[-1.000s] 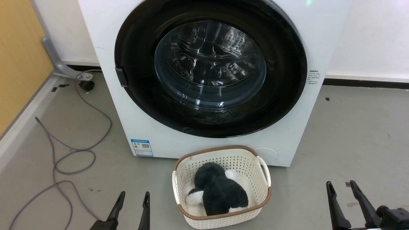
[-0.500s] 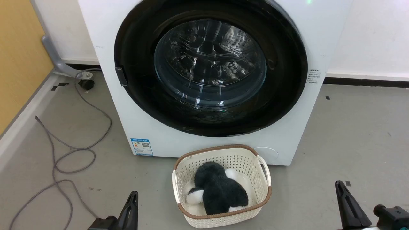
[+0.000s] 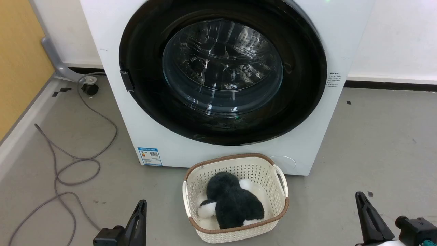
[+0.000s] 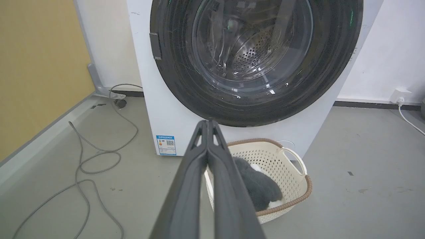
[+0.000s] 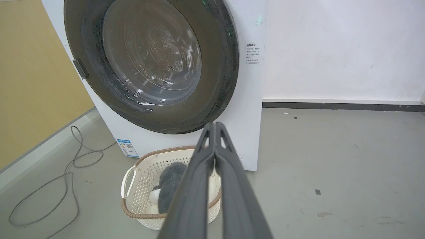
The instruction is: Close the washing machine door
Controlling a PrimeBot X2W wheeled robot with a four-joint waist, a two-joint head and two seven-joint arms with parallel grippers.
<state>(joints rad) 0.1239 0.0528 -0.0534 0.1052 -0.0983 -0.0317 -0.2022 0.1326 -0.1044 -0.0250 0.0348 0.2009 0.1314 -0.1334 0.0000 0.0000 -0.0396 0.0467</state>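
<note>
Sitting flush in the front of the washing machine (image 3: 150,133), the washing machine door (image 3: 222,68) is shut. Its wide black rim lies flat against the white panel all the way round, and the perforated steel drum (image 3: 239,41) shows through the clear domed glass at its centre. A small dark latch tab (image 3: 126,80) sits on the rim's left edge, and a blue label (image 3: 149,156) is stuck near the lower left corner of the machine's front. On the grey floor (image 3: 375,136) just in front of the machine, below the door, stands a cream perforated basket (image 3: 235,167) with a brown rim. In it lies a black and white plush toy (image 3: 232,205). A grey cable (image 3: 78,160) loops over the floor to the machine's left, beside a yellow wall panel (image 3: 17,51). The left pincer (image 3: 141,204) is low in the head view, left of the basket and clear of it, well apart from the door. In the left wrist view its two dark fingers (image 4: 189,186) are pressed together along their length with nothing between them, their tips pointing towards the door's lower rim. The right pincer (image 3: 359,196) is low on the other side, right of the basket and also well apart from the door. Its fingers (image 5: 196,186) likewise meet tip to tip in the right wrist view and clamp nothing.
</note>
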